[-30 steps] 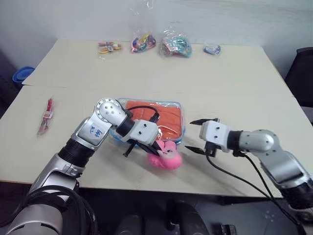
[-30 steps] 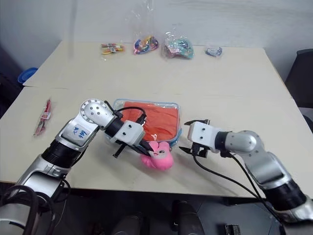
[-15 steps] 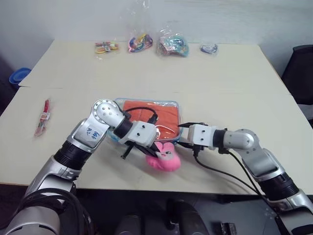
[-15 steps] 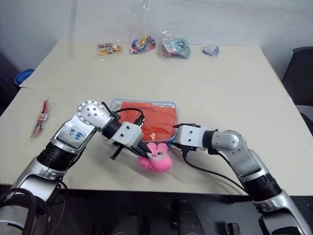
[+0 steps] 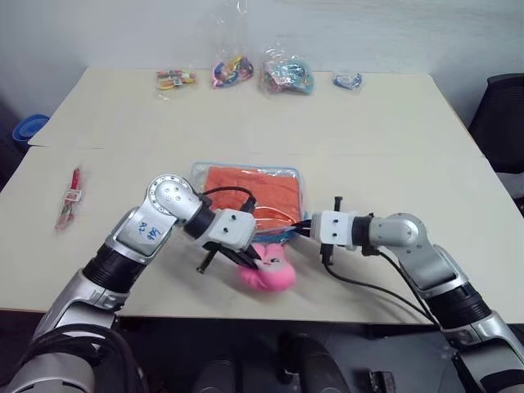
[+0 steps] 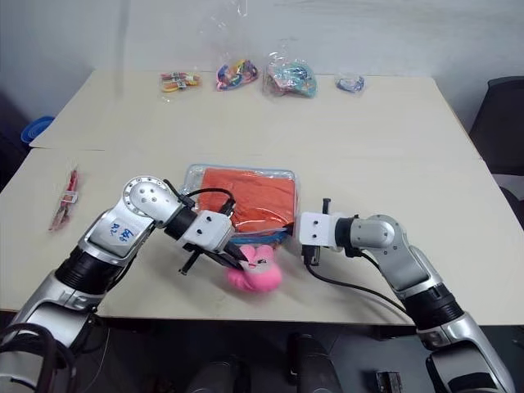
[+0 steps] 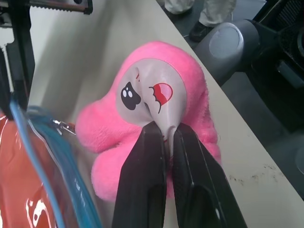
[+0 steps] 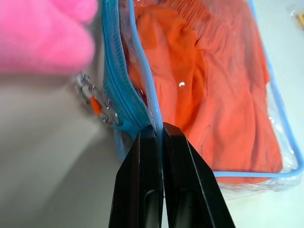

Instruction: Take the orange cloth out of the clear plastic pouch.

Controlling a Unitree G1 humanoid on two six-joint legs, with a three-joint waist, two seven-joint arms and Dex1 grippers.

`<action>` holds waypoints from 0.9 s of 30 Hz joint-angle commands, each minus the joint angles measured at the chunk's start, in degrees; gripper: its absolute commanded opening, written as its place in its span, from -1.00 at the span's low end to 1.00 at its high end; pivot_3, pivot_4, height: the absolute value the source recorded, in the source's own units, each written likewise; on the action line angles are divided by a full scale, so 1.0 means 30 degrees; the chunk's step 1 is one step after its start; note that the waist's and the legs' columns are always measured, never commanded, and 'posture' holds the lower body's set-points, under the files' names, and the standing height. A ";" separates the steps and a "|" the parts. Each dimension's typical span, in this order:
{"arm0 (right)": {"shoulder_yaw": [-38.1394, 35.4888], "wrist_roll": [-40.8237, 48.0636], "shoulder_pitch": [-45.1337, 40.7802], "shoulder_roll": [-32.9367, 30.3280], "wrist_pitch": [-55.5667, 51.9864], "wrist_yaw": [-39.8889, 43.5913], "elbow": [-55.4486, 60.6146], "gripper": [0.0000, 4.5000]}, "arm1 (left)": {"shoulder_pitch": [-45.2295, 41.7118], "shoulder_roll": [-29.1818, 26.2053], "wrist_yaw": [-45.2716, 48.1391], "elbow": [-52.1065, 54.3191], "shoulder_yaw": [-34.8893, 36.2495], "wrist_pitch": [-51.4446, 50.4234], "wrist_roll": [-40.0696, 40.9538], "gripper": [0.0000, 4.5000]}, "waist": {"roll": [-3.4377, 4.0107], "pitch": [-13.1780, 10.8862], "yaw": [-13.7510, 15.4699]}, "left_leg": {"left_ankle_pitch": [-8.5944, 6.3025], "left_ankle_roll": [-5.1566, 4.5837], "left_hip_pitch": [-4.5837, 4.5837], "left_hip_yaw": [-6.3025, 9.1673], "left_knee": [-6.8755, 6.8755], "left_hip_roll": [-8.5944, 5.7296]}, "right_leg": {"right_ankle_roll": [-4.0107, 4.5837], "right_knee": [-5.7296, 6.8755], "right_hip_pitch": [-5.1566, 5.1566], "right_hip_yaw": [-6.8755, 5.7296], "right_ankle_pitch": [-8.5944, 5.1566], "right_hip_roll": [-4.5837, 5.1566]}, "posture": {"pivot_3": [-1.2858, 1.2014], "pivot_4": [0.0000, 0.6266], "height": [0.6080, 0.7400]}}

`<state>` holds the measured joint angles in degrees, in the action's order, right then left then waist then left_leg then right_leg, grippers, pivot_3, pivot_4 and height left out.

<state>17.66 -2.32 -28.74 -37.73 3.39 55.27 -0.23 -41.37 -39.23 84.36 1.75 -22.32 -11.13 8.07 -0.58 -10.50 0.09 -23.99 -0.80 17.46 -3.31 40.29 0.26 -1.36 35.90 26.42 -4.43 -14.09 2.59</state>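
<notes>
The clear plastic pouch (image 5: 298,178) with light-blue edging lies flat mid-table, and the folded orange cloth (image 5: 260,189) is inside it. A pink plush charm (image 5: 274,275) hangs off the pouch's near corner, close to the table's front edge. My left gripper (image 7: 165,129) is shut on the charm, pinching its face (image 7: 156,90). My right gripper (image 8: 153,129) reaches in from the right and is shut on the pouch's blue zipper edge (image 8: 124,102), with the cloth (image 8: 213,95) just past its fingers.
Several small crinkly bags of colourful items (image 5: 286,75) line the table's far edge. A red packet (image 5: 70,196) lies at the left. A black chair (image 5: 501,115) stands beyond the right side. A blue object (image 5: 29,127) sits off the table's left corner.
My right gripper moved left to the pouch's near right corner and closed on its edge; it was open. My left gripper shifted slightly left, still pinching the charm.
</notes>
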 commanded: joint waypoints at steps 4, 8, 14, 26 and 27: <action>-0.0367 -0.0571 -0.0599 -0.0530 0.1977 0.0455 -0.0894 -0.98 | 0.1423 -0.2200 -0.0554 0.1013 0.2409 -0.0879 0.0694 -1.00 | 0.0000 0.0000 -0.0127 | 0.0000 0.0000 -0.0002 -0.0005 0.0000 0.0001 | 0.0002 0.0000 0.0004 0.0003 0.0000 0.0002 | 0.03 -0.52 1.00; -0.0591 -0.0337 -0.0819 -0.0766 0.2680 0.0901 -0.1481 -0.98 | 0.2829 -0.3672 -0.0874 0.1901 0.3964 -0.1730 0.1478 -1.00 | 0.0000 0.0000 -0.0096 | -0.0001 0.0000 -0.0004 -0.0010 -0.0012 0.0010 | 0.0006 0.0002 0.0020 0.0006 0.0000 0.0002 | 0.03 -0.52 1.00; -0.0718 0.0048 -0.0997 -0.0935 0.3158 0.1616 -0.1885 -0.98 | 0.4399 -0.4421 -0.2068 0.2674 0.5410 -0.2707 0.2006 -1.00 | -0.0001 -0.0001 -0.0033 | -0.0004 -0.0005 0.0002 -0.0007 -0.0011 0.0007 | 0.0005 -0.0010 0.0017 0.0002 0.0001 0.0024 | 0.03 -0.52 1.00; -0.1008 0.0597 -0.0963 -0.2210 0.5457 0.3083 -0.2703 -0.98 | 0.8413 -0.9277 -0.2812 -0.1859 1.1840 -0.2418 0.2616 -1.00 | 0.0002 -0.0003 -0.0123 | -0.0004 -0.0004 -0.0023 -0.0031 -0.0054 0.0018 | 0.0034 -0.0004 0.0039 -0.0005 -0.0015 0.0027 | 0.03 -0.52 1.00; -0.0989 0.0604 -0.1017 -0.2206 0.5578 0.3207 -0.2806 -0.98 | 0.8486 -0.9340 -0.2768 -0.1928 1.2126 -0.2578 0.2856 -1.00 | 0.0003 -0.0003 -0.0096 | -0.0006 -0.0006 -0.0018 -0.0031 -0.0057 0.0019 | 0.0034 -0.0007 0.0041 -0.0006 -0.0016 0.0027 | 0.03 -0.52 1.00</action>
<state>16.28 -1.45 -31.08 -43.13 19.01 64.13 -8.75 -16.03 -65.99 75.92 -3.40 11.09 -17.98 15.57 -0.57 -10.51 -0.20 -24.02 -0.82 17.41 -3.40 40.09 0.32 -1.26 35.87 26.55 -4.45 -14.13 2.68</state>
